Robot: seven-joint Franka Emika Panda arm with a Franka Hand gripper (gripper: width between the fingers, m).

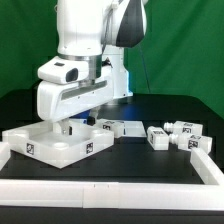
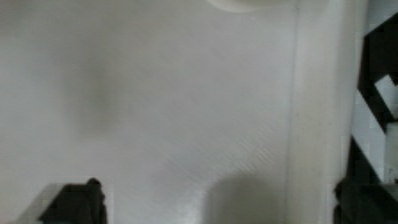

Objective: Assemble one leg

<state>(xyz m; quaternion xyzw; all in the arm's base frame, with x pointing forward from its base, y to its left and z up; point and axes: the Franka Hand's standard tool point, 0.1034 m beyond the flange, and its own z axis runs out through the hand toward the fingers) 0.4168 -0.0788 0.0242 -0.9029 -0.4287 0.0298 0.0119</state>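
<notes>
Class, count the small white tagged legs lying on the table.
4 legs: one beside the tray, three clustered toward the exterior view's right; the arm may hide others.

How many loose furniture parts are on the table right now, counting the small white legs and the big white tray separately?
Small white legs: 4
Large white tray: 1
Total: 5
</notes>
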